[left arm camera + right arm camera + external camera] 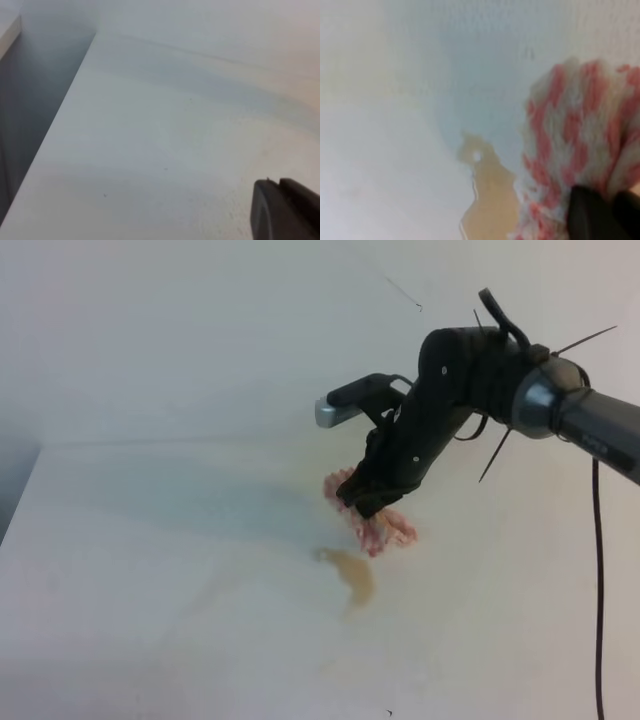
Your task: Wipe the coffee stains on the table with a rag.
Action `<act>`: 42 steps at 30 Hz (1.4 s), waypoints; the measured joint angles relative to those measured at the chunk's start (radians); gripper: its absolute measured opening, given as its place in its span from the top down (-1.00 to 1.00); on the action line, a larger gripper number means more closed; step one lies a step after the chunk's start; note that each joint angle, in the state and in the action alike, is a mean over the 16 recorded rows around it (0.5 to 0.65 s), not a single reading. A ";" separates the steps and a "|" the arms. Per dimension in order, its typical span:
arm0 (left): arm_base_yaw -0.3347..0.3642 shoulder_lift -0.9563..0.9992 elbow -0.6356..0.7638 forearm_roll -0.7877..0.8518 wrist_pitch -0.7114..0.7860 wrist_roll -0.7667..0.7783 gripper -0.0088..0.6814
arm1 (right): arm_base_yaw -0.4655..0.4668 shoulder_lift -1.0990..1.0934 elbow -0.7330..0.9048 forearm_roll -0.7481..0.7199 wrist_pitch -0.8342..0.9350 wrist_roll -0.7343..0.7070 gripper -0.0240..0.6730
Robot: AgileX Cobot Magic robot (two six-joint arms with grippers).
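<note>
My right gripper [365,502] is shut on the pink-and-white checked rag [385,530], which hangs bunched below it. The rag is just behind and to the right of the tan-brown coffee stain [350,573] on the white table [150,570]. I cannot tell whether the rag touches the tabletop. In the right wrist view the rag [570,150] fills the right side, with the stain [485,195] beside it at lower centre and a dark fingertip [592,215] pressed on the cloth. Of my left gripper only a dark finger [282,210] shows, over bare table [150,140].
The table's left edge [22,495] drops to a dark gap, which also shows in the left wrist view [30,100]. A black cable [598,590] hangs from the right arm at the far right. A pale wall [200,320] rises behind the table.
</note>
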 joint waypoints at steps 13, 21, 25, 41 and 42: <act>0.000 0.000 0.000 0.000 -0.002 0.000 0.98 | 0.017 0.075 0.029 0.100 0.044 -0.050 0.85; 0.000 0.000 0.000 0.000 -0.002 0.000 0.98 | 0.054 0.075 0.032 0.110 0.055 -0.038 0.83; 0.000 0.000 0.000 0.000 -0.002 0.000 0.98 | 0.068 0.056 0.031 0.101 0.055 -0.024 0.83; 0.000 0.000 -0.008 0.000 0.001 0.000 0.98 | 0.146 -0.039 0.031 0.062 0.046 0.054 0.83; 0.000 0.000 -0.008 0.000 0.001 0.000 0.98 | 0.154 -0.037 0.032 0.052 0.047 0.062 0.83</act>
